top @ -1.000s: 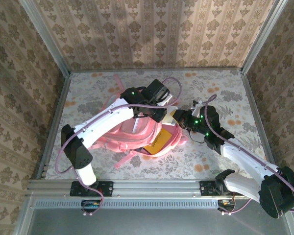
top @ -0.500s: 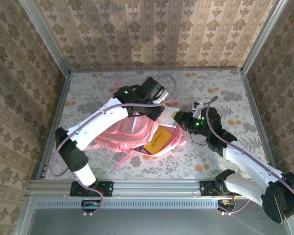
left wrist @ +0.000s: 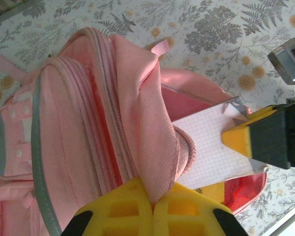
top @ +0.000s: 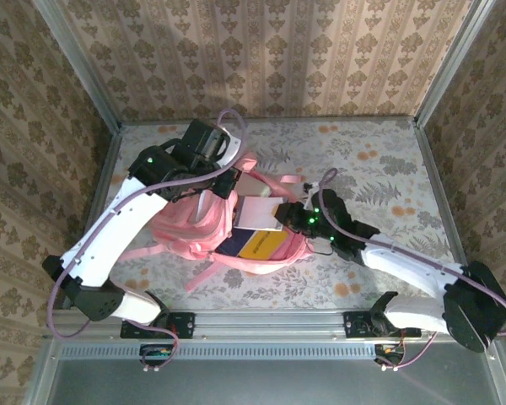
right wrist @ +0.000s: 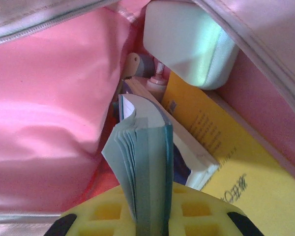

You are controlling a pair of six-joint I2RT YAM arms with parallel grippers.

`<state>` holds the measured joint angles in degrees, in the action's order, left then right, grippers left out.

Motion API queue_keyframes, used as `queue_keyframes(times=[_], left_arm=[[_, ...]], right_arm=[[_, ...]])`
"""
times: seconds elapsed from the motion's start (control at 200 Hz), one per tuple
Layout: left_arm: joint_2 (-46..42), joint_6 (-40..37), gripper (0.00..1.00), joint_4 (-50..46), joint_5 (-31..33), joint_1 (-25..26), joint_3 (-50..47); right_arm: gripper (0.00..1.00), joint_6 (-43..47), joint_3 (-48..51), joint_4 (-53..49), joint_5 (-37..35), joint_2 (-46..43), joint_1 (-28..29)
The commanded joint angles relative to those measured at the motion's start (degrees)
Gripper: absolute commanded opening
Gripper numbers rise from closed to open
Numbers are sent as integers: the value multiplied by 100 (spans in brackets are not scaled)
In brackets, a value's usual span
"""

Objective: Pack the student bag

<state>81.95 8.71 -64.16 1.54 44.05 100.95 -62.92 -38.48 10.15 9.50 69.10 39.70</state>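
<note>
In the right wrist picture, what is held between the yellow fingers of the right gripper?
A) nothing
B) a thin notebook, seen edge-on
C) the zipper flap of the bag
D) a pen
B: the notebook stands edge-on, its pages pinched in the right gripper, inside the pink student bag.

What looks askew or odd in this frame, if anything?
The notebook clamped in the right gripper has its pages splayed and curled over at the far edge inside the student bag. Nothing looks spilled or torn.

A floral tabletop (top: 388, 169) sits between patterned, apparently wallpapered walls (top: 261, 51).
</note>
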Motion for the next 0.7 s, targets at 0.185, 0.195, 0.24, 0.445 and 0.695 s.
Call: queue_keyframes(times=[0.185,0.195,0.24,0.445,0.695], left_arm=[[-300,-40,0,443,-351,-488,334],[-295,-37,0,447,-377,-510,343],[-253,-20,0,464,-487,-575,420],[-202,180,0,679,-1048,-1024,461],[-312,315,0,847,-1356,-1427,310]], right_arm=[[11,-443,-1699,381,-1572,1868,885],[11,-503,-1744,399,-1626,1929,917],[12,-741,-1952,505,-1905,2245,1033],[19,-1196,-3602,336,-2118,3882,1281],[50,-1134,-4305,782,-1883,4781,1312]])
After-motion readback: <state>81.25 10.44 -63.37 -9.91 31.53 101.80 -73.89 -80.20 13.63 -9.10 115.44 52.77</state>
